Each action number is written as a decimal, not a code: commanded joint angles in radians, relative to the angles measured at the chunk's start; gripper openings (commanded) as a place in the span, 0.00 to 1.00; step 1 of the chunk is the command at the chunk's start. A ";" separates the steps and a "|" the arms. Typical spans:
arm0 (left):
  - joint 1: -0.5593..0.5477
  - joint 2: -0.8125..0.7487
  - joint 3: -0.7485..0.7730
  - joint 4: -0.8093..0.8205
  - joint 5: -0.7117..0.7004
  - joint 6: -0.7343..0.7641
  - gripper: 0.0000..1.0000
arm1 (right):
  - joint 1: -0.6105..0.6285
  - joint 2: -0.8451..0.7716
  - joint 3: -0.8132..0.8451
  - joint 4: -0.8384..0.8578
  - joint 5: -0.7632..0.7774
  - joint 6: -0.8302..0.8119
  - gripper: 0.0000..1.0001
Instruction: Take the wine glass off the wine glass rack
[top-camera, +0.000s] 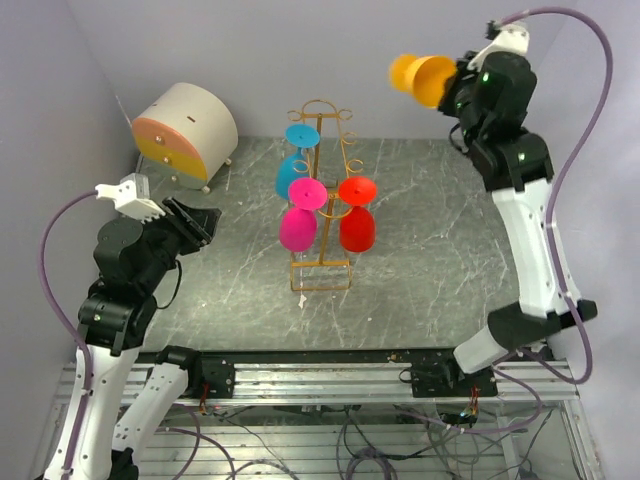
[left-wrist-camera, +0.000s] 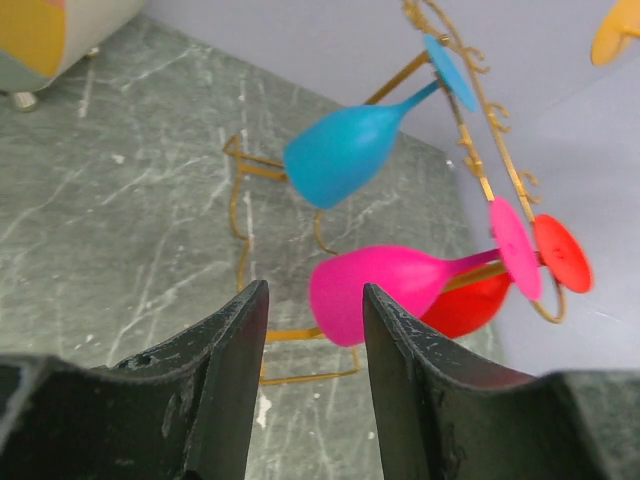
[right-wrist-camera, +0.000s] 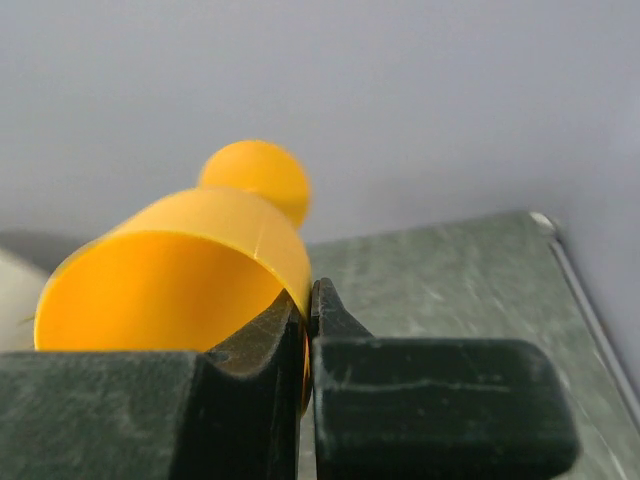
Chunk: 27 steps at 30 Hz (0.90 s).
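The gold wire rack (top-camera: 322, 190) stands mid-table with three glasses hung upside down: blue (top-camera: 292, 172), pink (top-camera: 298, 226) and red (top-camera: 357, 226). My right gripper (top-camera: 458, 85) is high at the back right, shut on the rim of a yellow wine glass (top-camera: 425, 78), held on its side clear of the rack. In the right wrist view the rim of that yellow glass (right-wrist-camera: 180, 280) is pinched between the fingers (right-wrist-camera: 312, 330). My left gripper (top-camera: 195, 222) is open and empty, left of the rack; its view shows the pink glass (left-wrist-camera: 385, 285) beyond the fingers (left-wrist-camera: 312, 340).
A round beige drawer cabinet (top-camera: 185, 132) with a yellow and pink front stands at the back left. The walls close in on both sides and behind. The rack's rectangular base (top-camera: 320, 275) reaches toward the table's near side.
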 joint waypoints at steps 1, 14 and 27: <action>0.002 -0.015 -0.065 -0.004 -0.103 0.082 0.53 | -0.273 0.088 -0.006 -0.136 -0.066 0.139 0.00; 0.003 -0.042 -0.186 -0.012 -0.136 0.132 0.52 | -0.422 0.126 -0.436 -0.203 -0.267 0.231 0.00; 0.002 -0.062 -0.240 -0.020 -0.149 0.142 0.50 | -0.420 0.151 -0.604 -0.181 -0.226 0.197 0.00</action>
